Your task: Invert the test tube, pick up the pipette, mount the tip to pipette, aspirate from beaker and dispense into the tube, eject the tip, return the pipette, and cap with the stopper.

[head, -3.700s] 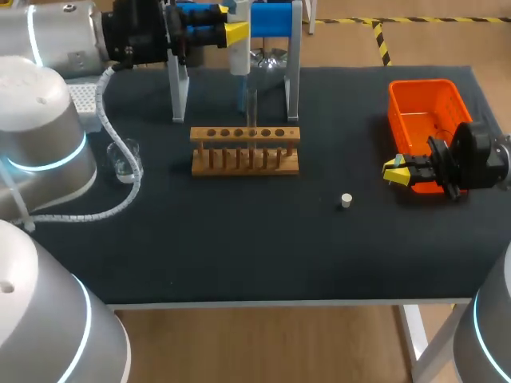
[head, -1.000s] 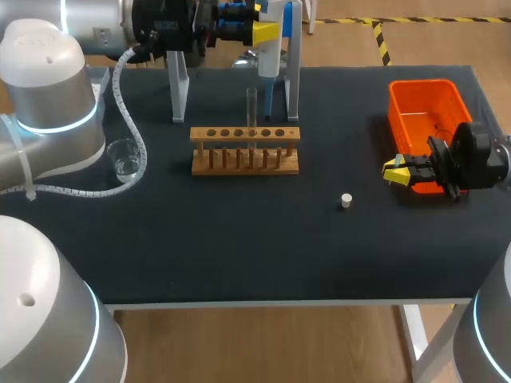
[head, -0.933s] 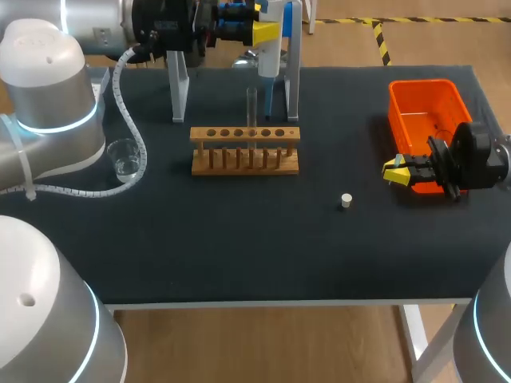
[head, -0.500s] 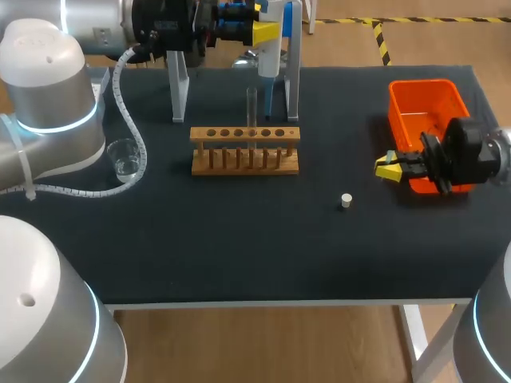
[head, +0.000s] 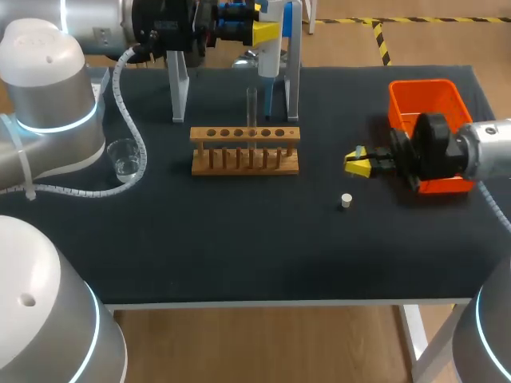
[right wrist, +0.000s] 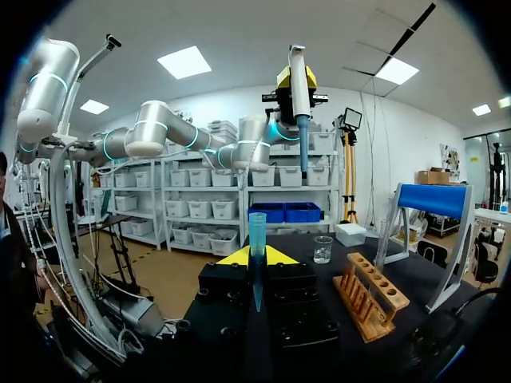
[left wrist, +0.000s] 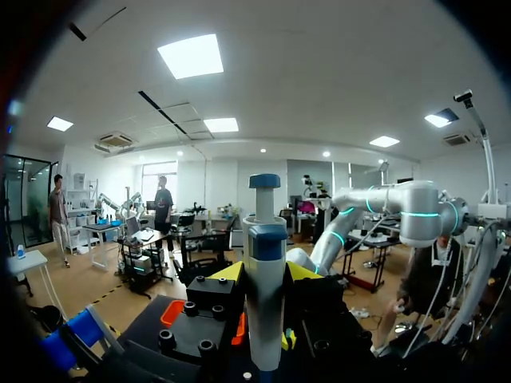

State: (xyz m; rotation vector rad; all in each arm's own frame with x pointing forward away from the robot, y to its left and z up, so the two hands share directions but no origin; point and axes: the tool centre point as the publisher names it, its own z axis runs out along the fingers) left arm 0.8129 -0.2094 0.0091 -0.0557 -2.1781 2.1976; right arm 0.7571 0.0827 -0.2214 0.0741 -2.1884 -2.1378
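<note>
While my right gripper (head: 359, 162) hangs clamped on a translucent blue tapered tip (right wrist: 256, 255), I see the wooden rack (head: 245, 149) at its nine o'clock, the white stopper (head: 346, 200) at six and the orange bin (head: 427, 83) at two. My left gripper (head: 263, 32) grasps the white-and-blue pipette (head: 269, 60) at the rack's twelve.

Our left arm (head: 44, 80) and right arm (head: 495, 150): fat silver-white tubes, a glowing cyan ring (head: 49, 126) at the joints. A white ribbed cable (head: 132, 137) curls off the left one. The left gripper (head: 263, 32) and right gripper (head: 358, 163) are black blocks studded with round screws (left wrist: 190, 307) and tipped bright yellow.
</note>
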